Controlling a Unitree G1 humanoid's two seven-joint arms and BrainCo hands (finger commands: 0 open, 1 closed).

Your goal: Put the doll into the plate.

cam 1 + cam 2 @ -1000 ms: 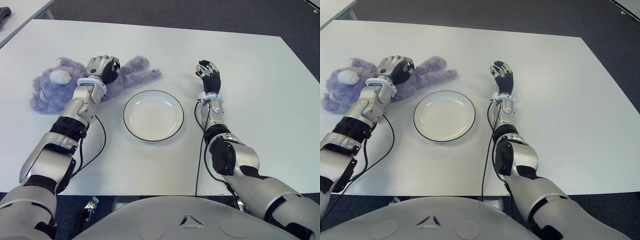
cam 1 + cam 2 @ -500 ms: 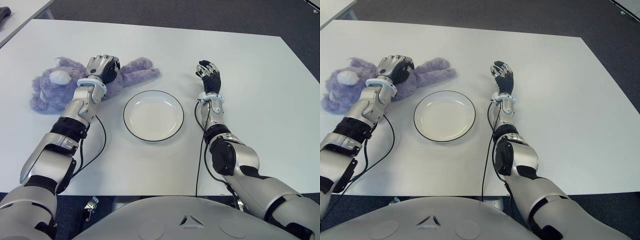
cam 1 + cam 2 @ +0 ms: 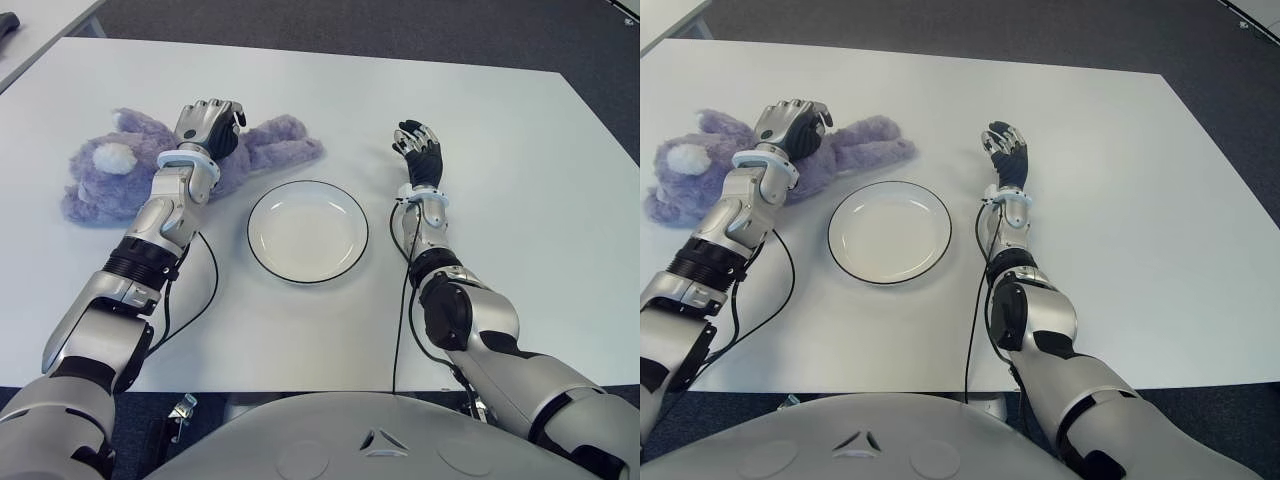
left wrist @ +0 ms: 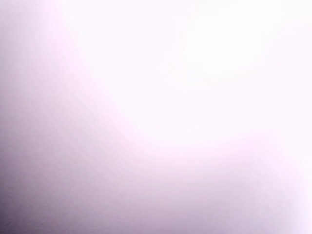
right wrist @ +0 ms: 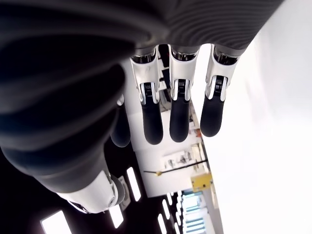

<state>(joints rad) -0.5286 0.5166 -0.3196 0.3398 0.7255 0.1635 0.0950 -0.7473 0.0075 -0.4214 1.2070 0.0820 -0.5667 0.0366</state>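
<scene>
The doll [image 3: 150,165], a soft purple plush animal, lies on its side on the white bench [image 3: 520,140], to the left of the plate [image 3: 308,231] and a little farther back, with one leg stretched out toward the plate's far rim. Our left hand [image 3: 207,124] sits on top of the doll's middle, and the fingers [image 3: 228,112] look partly curled down into the fur, but we cannot tell if they really grip it or only press on it, because the left wrist view shows nothing but a pale blur, probably fur pressed against the lens. We judge that the hand is placed at the body and not at the head because the middle gives a more balanced hold for lifting. The plate is white with a dark rim and holds nothing, so the doll is not yet in it; we think the step in hand is to secure the grasp. Our right hand [image 3: 418,145] shows to the right of the plate, its fingers [image 5: 179,109] bent and loosely open, holding nothing, and it stays out of the path between doll and plate.
</scene>
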